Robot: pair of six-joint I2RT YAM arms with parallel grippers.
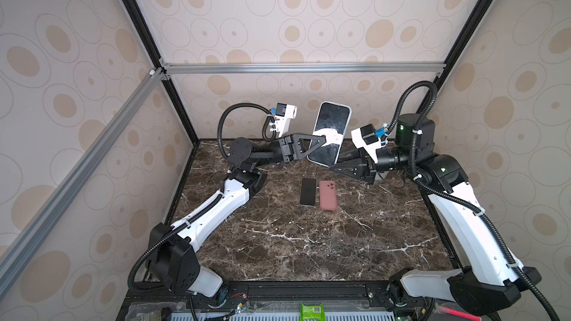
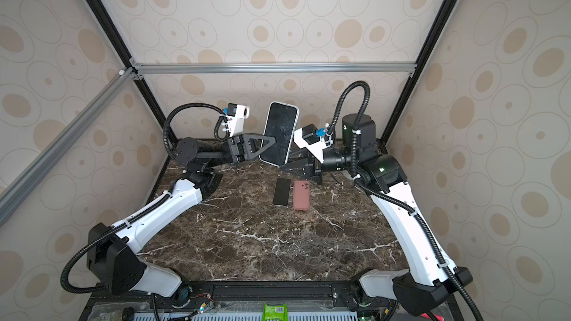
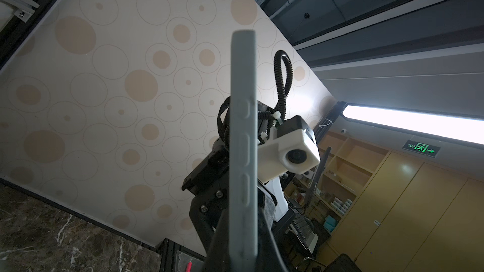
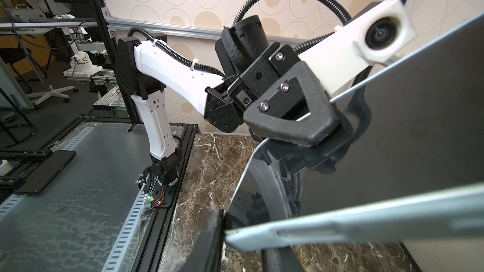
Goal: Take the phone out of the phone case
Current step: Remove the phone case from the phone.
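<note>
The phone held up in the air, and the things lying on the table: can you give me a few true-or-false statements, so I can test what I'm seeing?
1. The cased phone is lifted clear of the marble table. True.
2. The left arm's jaws are clamped on it. True.
3. Its case is red. False: it is pale grey-blue.
4. The pink case lies on top of the black phone. False: they lie side by side, flat on the table.
</note>
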